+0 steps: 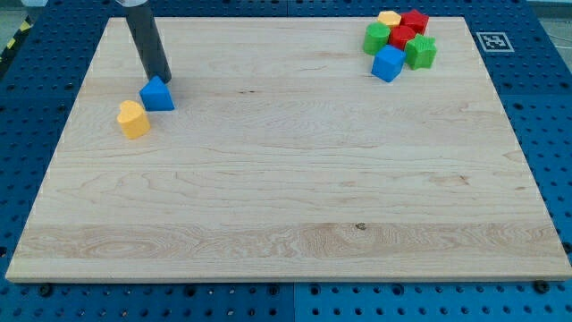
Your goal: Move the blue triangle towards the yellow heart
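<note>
The blue triangle (pixel 157 94) lies on the wooden board (pixel 295 179) at the view's upper left. The yellow heart (pixel 133 119) sits just below and left of it, a small gap apart. My tip (pixel 162 79) stands right at the triangle's top edge, on the side away from the heart, touching or nearly touching it. The dark rod rises from there toward the view's top.
A cluster of blocks sits at the view's upper right: a blue cube (pixel 388 63), a green block (pixel 421 52), a second green block (pixel 376 38), a red block (pixel 403 37), another red block (pixel 415 21) and a yellow block (pixel 389 18). A fiducial tag (pixel 490 40) marks the board's top right corner.
</note>
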`<state>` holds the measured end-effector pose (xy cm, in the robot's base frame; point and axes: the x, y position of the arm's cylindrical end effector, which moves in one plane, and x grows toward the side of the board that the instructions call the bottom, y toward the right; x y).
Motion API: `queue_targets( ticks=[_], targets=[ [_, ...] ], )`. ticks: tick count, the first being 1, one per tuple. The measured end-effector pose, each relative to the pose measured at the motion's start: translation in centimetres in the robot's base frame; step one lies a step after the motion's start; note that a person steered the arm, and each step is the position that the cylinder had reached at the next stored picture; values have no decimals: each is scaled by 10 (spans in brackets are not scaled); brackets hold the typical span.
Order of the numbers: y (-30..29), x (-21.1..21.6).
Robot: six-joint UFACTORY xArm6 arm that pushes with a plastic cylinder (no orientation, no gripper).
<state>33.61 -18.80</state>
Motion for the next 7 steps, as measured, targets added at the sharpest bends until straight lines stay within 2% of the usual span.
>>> queue_targets(
  ticks=[1,3,4,5,6,7],
  targets=[
    [0,23],
    [7,23],
    [78,20],
    [98,27],
    [97,57],
    [80,60]
  ],
)
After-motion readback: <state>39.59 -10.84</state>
